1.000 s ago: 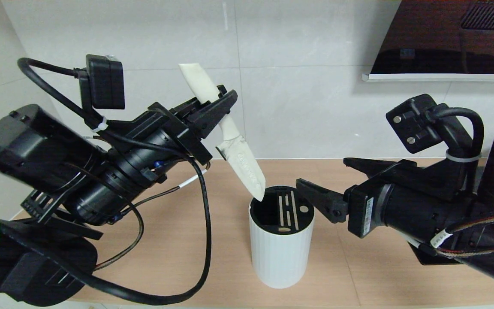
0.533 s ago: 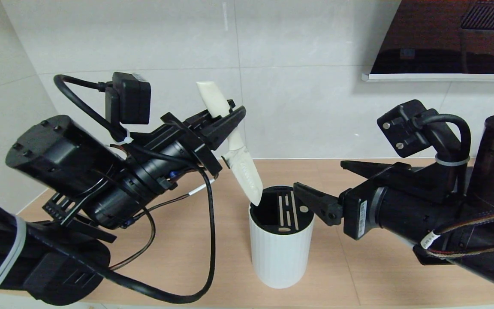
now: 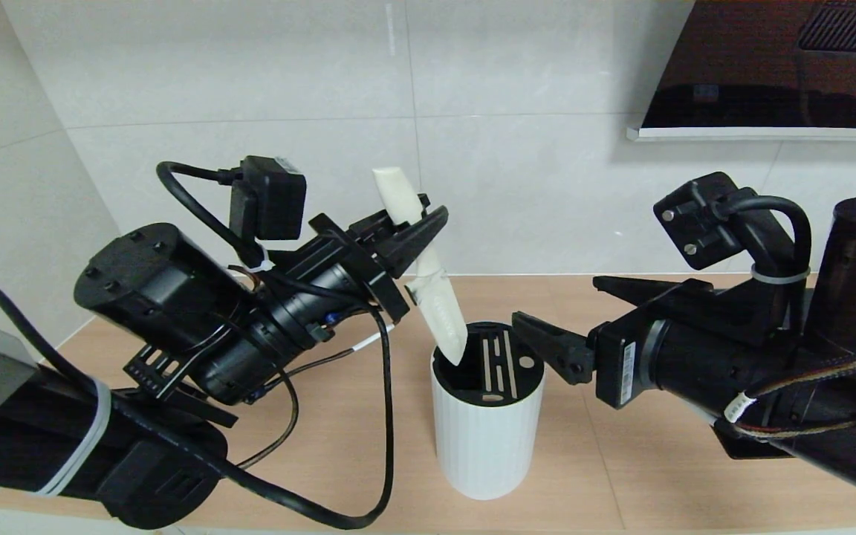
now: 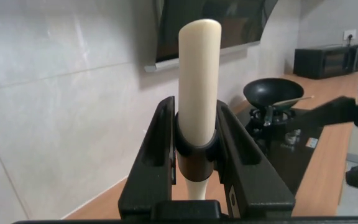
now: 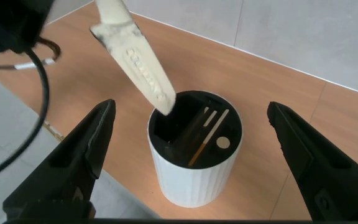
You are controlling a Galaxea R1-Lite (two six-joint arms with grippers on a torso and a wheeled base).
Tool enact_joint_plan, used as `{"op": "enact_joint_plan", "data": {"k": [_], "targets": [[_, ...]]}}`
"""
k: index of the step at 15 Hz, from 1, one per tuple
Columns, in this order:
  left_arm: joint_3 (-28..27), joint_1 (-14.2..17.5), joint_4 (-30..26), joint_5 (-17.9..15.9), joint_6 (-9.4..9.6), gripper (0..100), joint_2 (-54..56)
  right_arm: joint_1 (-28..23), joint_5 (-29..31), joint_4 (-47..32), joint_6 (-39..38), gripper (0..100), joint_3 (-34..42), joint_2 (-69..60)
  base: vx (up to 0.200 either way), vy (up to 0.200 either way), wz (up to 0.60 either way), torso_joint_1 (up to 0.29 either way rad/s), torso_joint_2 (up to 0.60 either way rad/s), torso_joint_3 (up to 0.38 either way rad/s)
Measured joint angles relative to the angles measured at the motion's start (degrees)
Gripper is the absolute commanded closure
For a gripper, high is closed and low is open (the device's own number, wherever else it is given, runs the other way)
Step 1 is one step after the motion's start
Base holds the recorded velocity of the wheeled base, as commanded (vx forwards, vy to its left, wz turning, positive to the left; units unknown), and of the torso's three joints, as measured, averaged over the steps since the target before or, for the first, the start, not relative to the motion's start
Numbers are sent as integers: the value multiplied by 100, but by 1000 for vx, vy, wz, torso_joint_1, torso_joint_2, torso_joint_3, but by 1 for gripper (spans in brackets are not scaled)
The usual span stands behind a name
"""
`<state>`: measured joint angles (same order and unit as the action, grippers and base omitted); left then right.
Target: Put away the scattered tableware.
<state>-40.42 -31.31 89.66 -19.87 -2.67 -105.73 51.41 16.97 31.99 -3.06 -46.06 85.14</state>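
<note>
One wooden counter, tiled wall behind; left jaws clamp knife, right jaws wide.

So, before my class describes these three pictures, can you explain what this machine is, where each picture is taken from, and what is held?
It is a robot with two black arms, each ending in a two-fingered gripper. The wide picture comes from its head camera; the others from cameras on its wrists. On the wooden countertop stands a white ribbed holder with slots on top. The left gripper is shut on a white knife, blade down, tip at the holder's wide opening. The right gripper is open beside the holder, empty.
</note>
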Motion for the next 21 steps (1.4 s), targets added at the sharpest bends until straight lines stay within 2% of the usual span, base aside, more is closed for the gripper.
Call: {"op": "enact_joint_plan", "data": {"k": [21], "targets": [[52, -286, 26, 28, -22, 100, -1172, -160, 0, 15, 5, 0, -57, 138, 0, 0, 0, 0, 0, 0]]}}
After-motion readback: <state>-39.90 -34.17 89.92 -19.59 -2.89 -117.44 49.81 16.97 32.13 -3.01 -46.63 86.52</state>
